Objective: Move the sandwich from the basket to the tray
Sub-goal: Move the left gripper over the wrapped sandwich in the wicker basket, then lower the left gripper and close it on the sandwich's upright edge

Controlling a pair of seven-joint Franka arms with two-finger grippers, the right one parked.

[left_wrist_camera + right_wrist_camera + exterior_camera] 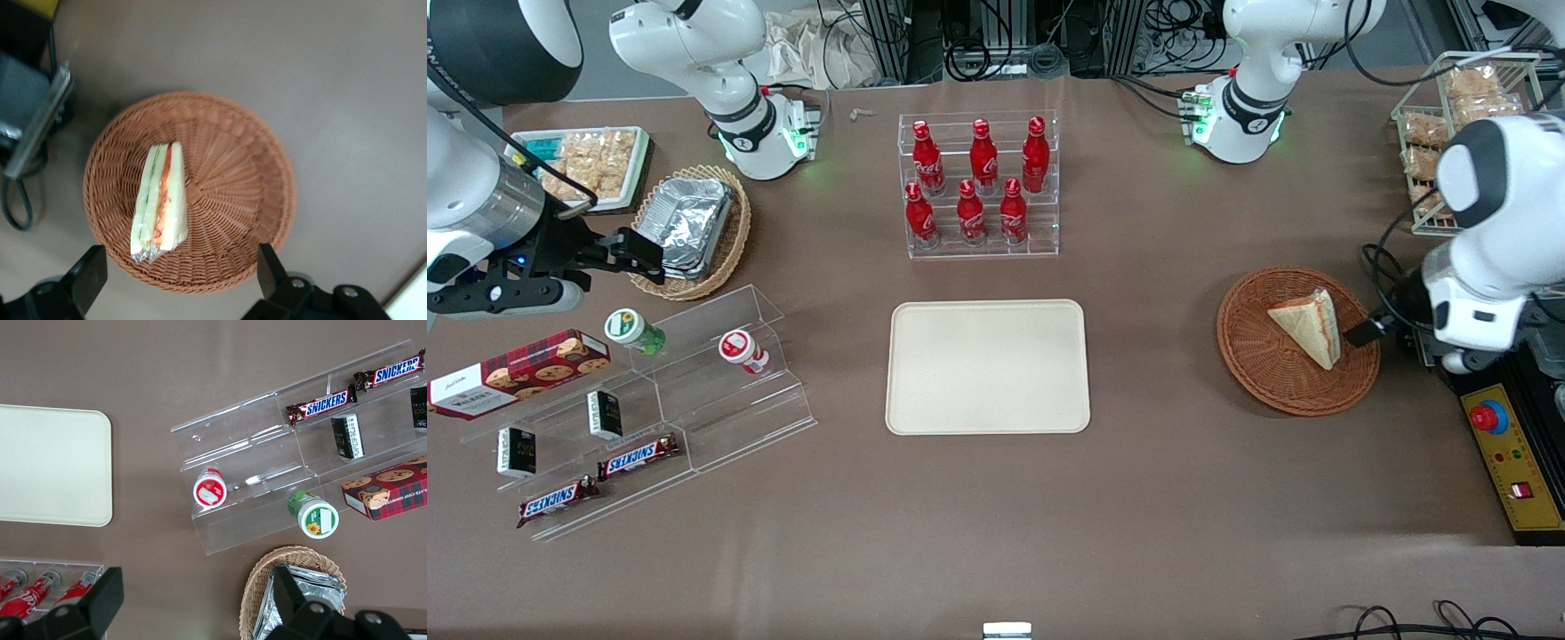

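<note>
You see the sandwich lying in the basket, filling stripes up, off the basket's centre. The gripper hangs above the basket rim, fingers spread wide and holding nothing. The tray lies bare, well apart from the basket toward the parked arm's end. Farther from the front camera than the tray, note the bottle rack. A control box sits near the basket, toward the working arm's end.
</note>
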